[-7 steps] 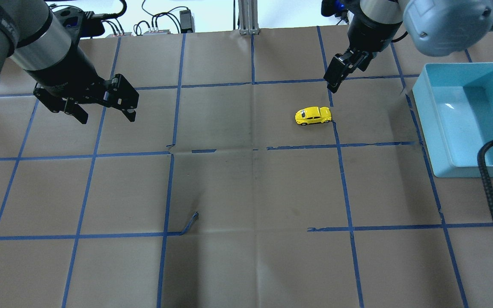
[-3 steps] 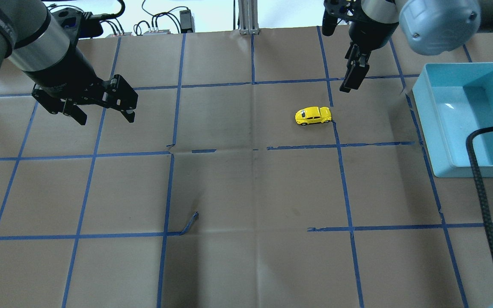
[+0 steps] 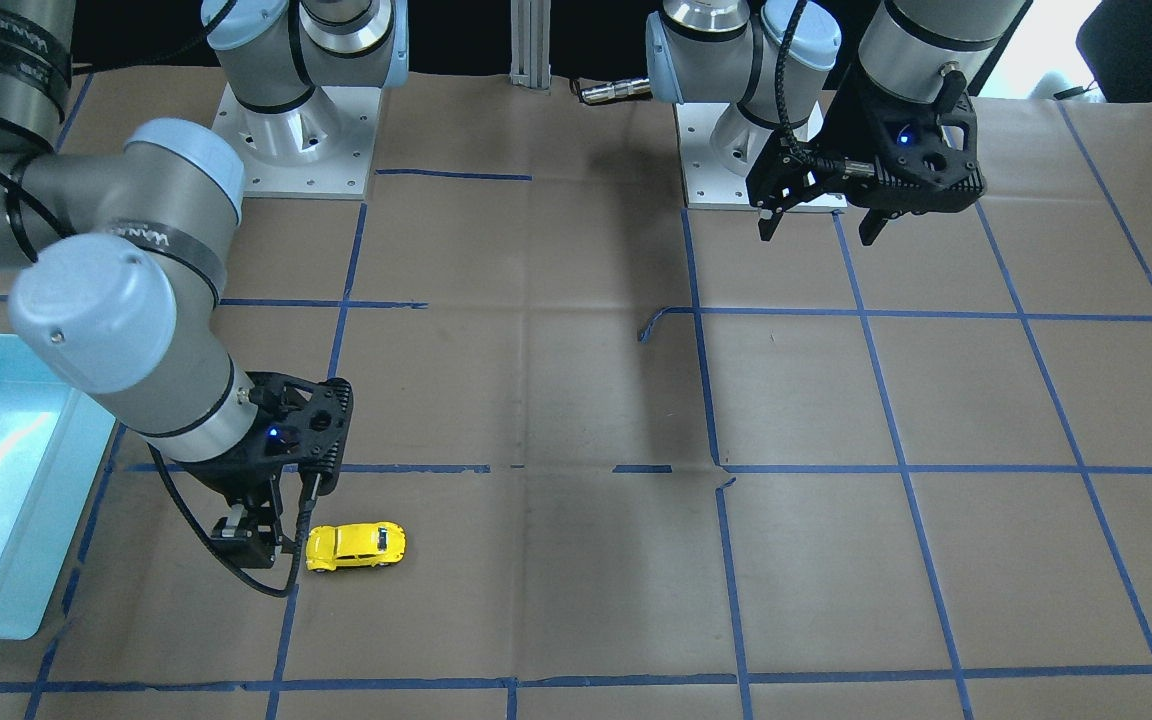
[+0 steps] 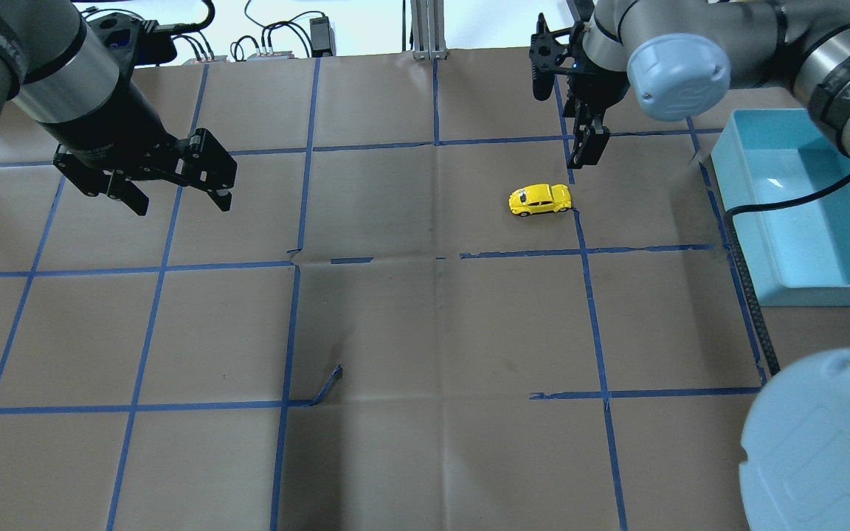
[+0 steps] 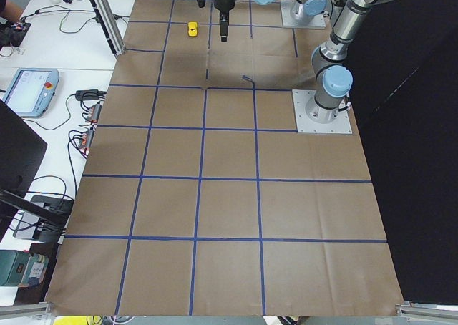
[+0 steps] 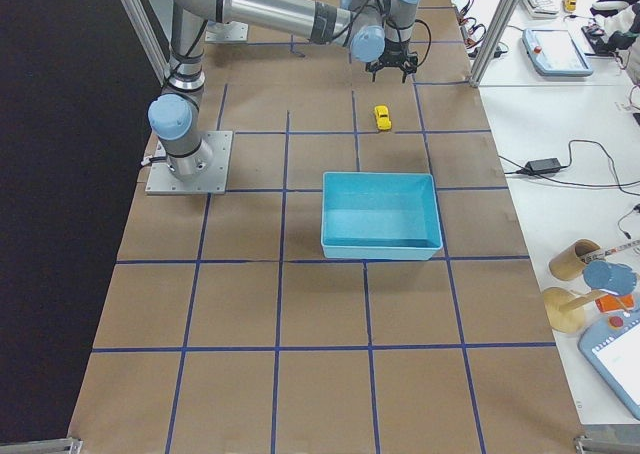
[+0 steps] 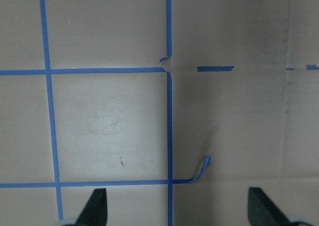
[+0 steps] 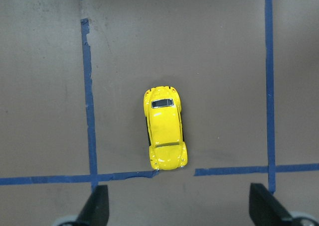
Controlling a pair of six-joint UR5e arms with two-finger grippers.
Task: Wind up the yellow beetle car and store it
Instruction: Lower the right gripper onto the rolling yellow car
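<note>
Hovering near the small bright-yellow toy beetle car [image 4: 540,199], apparently not touching it, the right gripper [image 4: 586,155] is spread wide; the left gripper [image 4: 183,203], well apart, is spread too.

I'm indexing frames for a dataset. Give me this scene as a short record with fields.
car: yellow, on its wheels on the table, ungripped
bin: blue, on the robot's right, car not in it
right gripper: open, above the table near the car, not touching it
left gripper: open, far from the car, holding nothing
stage: car not yet grasped
</note>
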